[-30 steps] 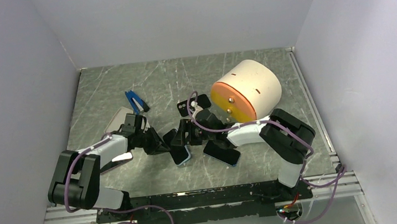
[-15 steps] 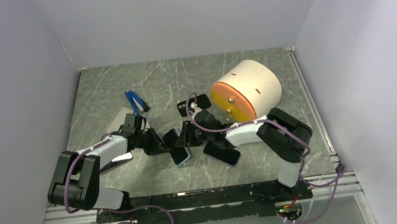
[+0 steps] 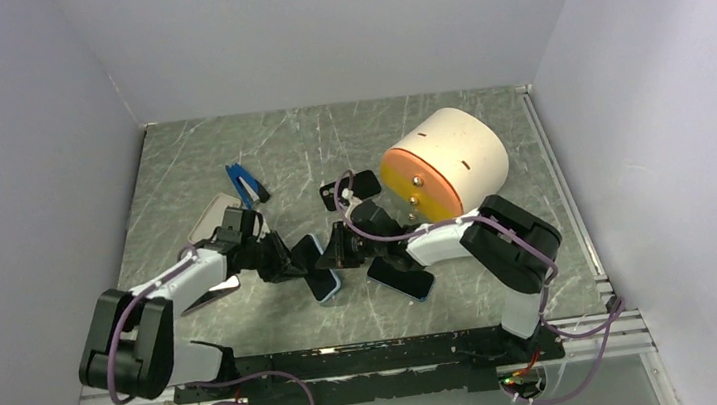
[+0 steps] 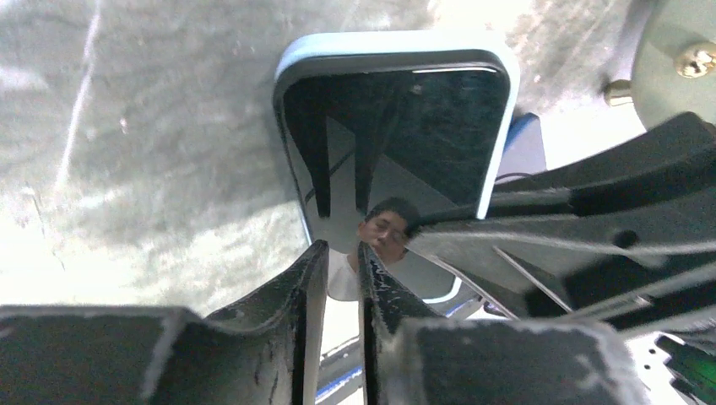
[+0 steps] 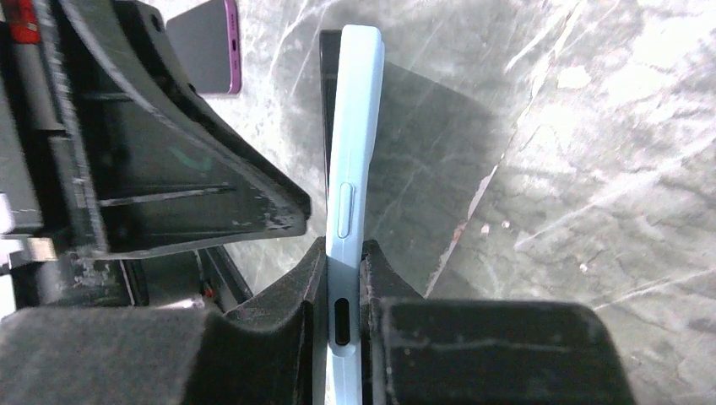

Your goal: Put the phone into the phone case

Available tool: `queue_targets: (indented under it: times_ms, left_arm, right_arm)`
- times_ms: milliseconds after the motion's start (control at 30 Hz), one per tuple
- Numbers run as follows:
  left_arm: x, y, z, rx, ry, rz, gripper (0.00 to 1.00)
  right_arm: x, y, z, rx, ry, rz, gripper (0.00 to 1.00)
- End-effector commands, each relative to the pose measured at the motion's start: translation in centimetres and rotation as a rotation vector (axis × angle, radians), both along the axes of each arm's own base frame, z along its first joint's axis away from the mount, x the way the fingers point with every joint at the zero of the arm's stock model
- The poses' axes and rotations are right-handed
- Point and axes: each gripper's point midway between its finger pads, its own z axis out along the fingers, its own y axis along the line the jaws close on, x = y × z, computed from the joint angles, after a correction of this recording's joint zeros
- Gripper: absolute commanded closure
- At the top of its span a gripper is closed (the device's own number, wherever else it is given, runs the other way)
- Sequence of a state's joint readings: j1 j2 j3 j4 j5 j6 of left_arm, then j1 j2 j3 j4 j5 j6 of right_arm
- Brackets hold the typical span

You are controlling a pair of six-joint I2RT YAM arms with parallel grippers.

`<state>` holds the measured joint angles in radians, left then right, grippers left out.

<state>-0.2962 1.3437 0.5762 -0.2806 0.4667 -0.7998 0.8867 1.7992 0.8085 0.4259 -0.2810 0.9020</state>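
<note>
Dominating the counter [image 3: 229, 156] is a white drum [image 3: 455, 157] with an orange face, lying on its side at right rear. In front of it the two arms meet near the middle. The right end effector [image 5: 344, 253] is clamped on one end of the pale-blue case [image 5: 353, 101] — seen edge-on from that wrist. The phone [image 4: 397, 126] sits inside the case, its dark screen ringed by the blue rim; whether it is fully seated I cannot tell. The left end effector [image 4: 342, 253] faces that screen, jaws narrow, only a slit between them, nothing visibly gripped. A dark phone [image 3: 401, 278] lies flat just right of the case, a purple phone [image 5: 203, 46] shows past the left fingers — and a small blue tool [image 3: 245, 182] rests at left rear.
</note>
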Motion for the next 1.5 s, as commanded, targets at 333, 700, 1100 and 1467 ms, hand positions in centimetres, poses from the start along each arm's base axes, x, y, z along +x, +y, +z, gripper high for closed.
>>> queue_targets:
  times_ms: [333, 700, 1100, 1467]
  left_arm:
    - [1.1, 0.4, 17.2, -0.071, -0.438, -0.045, 0.06]
    - [-1.2, -2.6, 24.4, -0.392, -0.601, -0.132, 0.1]
    - [-3.3, -4.6, 28.5, -0.671, -0.67, -0.267, 0.23]
    - [-2.6, -4.5, 28.1, -0.618, -0.663, -0.265, 0.79]
  right_arm:
    - [1.6, -1.8, 13.8, 0.316, -0.284, 0.001, 1.0]
    - [-1.3, -5.5, 24.0, 0.588, -0.469, 0.046, 1.0]
    - [-4.3, -6.7, 28.7, 0.819, -0.491, 0.118, 1.0]
    - [-2.6, -6.2, 28.7, 0.779, -0.48, 0.049, 1.0]
